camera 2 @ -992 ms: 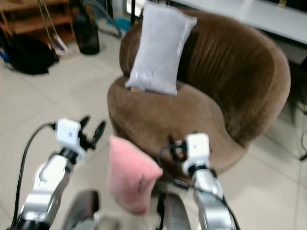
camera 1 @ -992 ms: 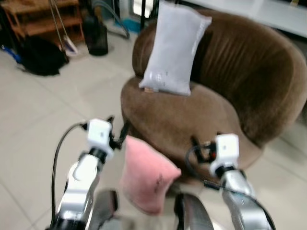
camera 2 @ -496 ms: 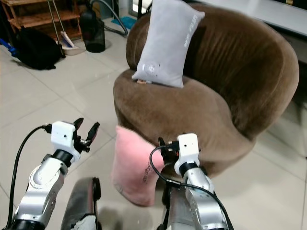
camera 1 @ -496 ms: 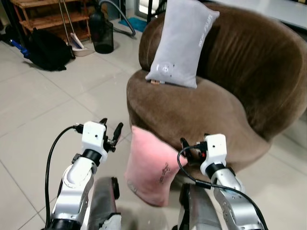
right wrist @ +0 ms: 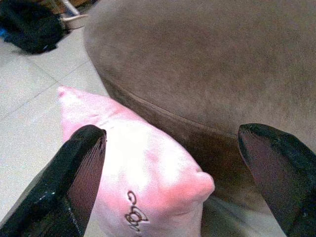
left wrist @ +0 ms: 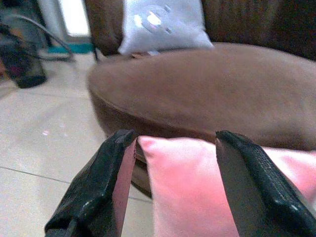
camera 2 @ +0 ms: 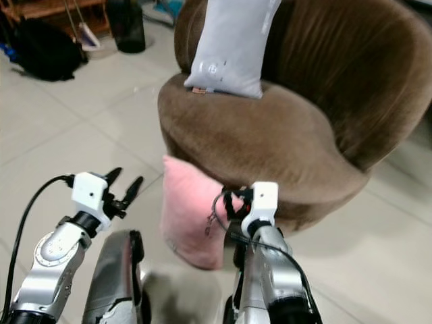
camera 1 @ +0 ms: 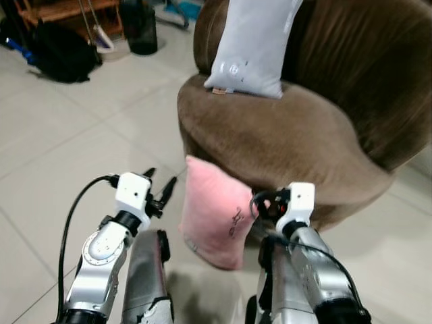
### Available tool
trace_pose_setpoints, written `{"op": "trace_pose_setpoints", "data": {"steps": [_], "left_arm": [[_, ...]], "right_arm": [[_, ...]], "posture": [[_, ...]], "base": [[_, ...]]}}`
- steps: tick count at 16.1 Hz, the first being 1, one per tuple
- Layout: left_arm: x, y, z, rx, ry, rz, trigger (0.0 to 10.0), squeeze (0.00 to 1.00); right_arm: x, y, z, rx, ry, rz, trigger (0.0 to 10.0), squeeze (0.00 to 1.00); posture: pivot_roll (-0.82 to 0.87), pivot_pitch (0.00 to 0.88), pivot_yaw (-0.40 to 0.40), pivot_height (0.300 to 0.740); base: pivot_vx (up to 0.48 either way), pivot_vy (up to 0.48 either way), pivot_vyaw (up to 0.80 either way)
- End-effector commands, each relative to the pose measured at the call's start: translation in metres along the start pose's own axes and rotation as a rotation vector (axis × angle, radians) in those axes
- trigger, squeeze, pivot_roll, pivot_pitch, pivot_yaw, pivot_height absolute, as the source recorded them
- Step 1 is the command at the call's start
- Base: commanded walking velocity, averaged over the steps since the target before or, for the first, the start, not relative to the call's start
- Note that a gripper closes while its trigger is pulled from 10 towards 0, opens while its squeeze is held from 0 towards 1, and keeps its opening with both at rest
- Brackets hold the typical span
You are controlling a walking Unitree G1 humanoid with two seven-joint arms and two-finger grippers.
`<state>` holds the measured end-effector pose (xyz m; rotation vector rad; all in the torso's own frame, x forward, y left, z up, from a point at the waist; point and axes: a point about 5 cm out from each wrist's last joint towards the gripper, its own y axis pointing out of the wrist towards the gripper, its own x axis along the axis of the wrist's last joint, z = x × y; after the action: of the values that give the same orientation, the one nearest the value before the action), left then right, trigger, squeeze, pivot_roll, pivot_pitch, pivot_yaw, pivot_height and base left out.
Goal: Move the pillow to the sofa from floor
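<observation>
A pink pillow (camera 1: 214,217) stands on edge on the tiled floor, leaning against the front of the round brown sofa (camera 1: 290,135). My left gripper (camera 1: 160,183) hovers open just left of the pillow's upper corner; in the left wrist view its fingers (left wrist: 111,168) stand either side of the pillow's top edge (left wrist: 187,187). My right gripper (camera 1: 265,204) is open at the pillow's right side, close to the sofa base. Between its widely spread fingers (right wrist: 81,158), the right wrist view shows the pillow's corner (right wrist: 148,182). A grey pillow (camera 1: 253,44) leans upright on the sofa seat.
A black bag (camera 1: 61,57), a dark bin (camera 1: 138,27) and a wooden shelf (camera 1: 57,8) stand at the far left. Open tiled floor (camera 1: 67,142) lies left of the sofa. My own grey legs (camera 1: 145,270) are below the arms.
The view has dipped down and closer. Both grippers have closed in on the pink pillow, the right one now at its right side.
</observation>
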<state>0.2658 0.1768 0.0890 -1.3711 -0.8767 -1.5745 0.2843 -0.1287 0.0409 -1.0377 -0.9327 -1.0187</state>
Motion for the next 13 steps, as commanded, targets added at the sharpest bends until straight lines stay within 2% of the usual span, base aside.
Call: {"op": "trace_pose_setpoints", "data": {"steps": [1,3,5,8,10,12,13], "left_arm": [[0.002,-0.002,-0.003,-0.054,0.000,-0.006,10.0,0.00],[0.011,-0.013,-0.007,-0.206,-0.021,0.001,10.0,0.00],[0.020,-0.017,-0.010,-0.327,-0.038,0.009,10.0,0.00],[0.030,-0.019,-0.008,-0.388,-0.039,0.007,10.0,0.00],[0.031,-0.016,-0.006,-0.406,-0.048,0.018,10.0,0.00],[0.024,-0.013,-0.003,-0.414,-0.069,0.039,10.0,0.00],[0.011,-0.011,-0.004,-0.418,-0.084,0.063,10.0,0.00]], "right_arm": [[-0.001,0.000,-0.007,-0.050,0.051,-0.002,10.0,1.00],[0.000,0.007,-0.016,-0.142,0.217,-0.039,10.0,1.00],[0.003,0.013,-0.029,-0.229,0.297,-0.063,10.0,1.00],[0.006,0.017,-0.037,-0.296,0.339,-0.082,10.0,1.00],[0.011,0.021,-0.041,-0.304,0.434,-0.119,10.0,1.00],[0.011,0.024,-0.035,-0.287,0.476,-0.123,10.0,1.00],[0.008,0.027,-0.030,-0.271,0.475,-0.101,10.0,1.00]], "posture": [[0.16,0.198,-0.041,0.490],[0.20,0.238,-0.011,0.490],[0.23,0.267,0.012,0.490],[0.26,0.298,0.045,0.490],[0.27,0.307,0.062,0.490],[0.27,0.310,0.075,0.490],[0.27,0.314,0.079,0.490]], "base": [[0.000,0.000,0.00],[0.000,0.000,0.00],[0.000,0.000,0.00],[0.000,0.000,0.00],[0.000,0.000,0.00],[0.000,0.000,0.00],[0.000,0.000,0.00]]}}
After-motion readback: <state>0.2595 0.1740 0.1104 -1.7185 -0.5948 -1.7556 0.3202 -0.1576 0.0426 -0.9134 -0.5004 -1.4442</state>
